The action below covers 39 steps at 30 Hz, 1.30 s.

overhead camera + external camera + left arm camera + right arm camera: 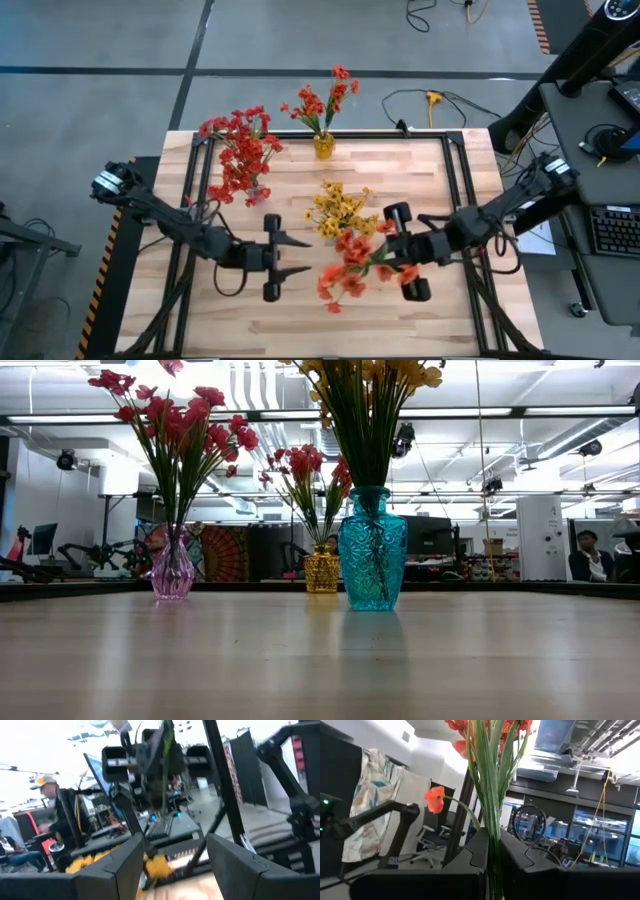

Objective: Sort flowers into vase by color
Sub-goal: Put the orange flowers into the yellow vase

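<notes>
Red, orange and yellow flowers [240,150] fill 3 vases; 1 orange-red sprig [350,262] stays unvased.

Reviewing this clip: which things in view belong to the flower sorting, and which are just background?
Part of the job:
- orange-red sprig, stems clamped in the right gripper
- left gripper, open, empty
- red flowers in pink vase
- orange-red flowers in amber vase
- yellow flowers in teal vase

Just lying about:
- floor cables
- keyboard on side desk
</notes>
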Motion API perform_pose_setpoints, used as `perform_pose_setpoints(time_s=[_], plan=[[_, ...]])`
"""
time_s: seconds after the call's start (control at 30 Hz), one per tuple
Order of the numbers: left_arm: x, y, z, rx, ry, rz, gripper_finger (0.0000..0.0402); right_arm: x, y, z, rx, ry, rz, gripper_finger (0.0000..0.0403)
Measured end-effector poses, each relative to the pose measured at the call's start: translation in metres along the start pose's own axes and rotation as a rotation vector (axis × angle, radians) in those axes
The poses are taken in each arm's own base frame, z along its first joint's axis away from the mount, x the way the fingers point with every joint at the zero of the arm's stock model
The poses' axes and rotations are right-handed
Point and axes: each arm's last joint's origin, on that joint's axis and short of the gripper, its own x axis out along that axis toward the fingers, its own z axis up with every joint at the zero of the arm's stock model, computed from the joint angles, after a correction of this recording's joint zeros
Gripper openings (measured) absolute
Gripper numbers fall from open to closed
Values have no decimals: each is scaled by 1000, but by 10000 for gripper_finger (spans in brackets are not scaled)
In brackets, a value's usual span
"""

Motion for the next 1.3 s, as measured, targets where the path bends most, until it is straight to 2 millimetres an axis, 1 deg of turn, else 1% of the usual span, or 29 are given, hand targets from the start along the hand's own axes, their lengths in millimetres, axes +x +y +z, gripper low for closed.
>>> perform_pose_setpoints(time_s=[0.27,0.4,0.6,0.77,1.0,1.1,1.2,1.3], plan=[[23,-15,8,50,-43,-37,200,24,7,-9,-2,29,9,18],[29,-19,8,51,-48,-55,200,35,12,-19,4,59,19,18],[35,-22,15,17,-88,-96,200,55,22,-35,0,91,29,18],[41,-26,12,18,-82,-105,200,76,27,-41,-24,84,27,18],[53,-34,15,20,-109,-136,200,102,35,-51,-60,72,25,18],[56,-36,12,39,-103,-139,200,109,38,-55,-83,73,26,18],[57,-37,11,46,-98,-141,195,111,39,-57,-89,72,26,18],[57,-37,12,46,-102,-139,174,111,38,-57,-90,72,26,18]])
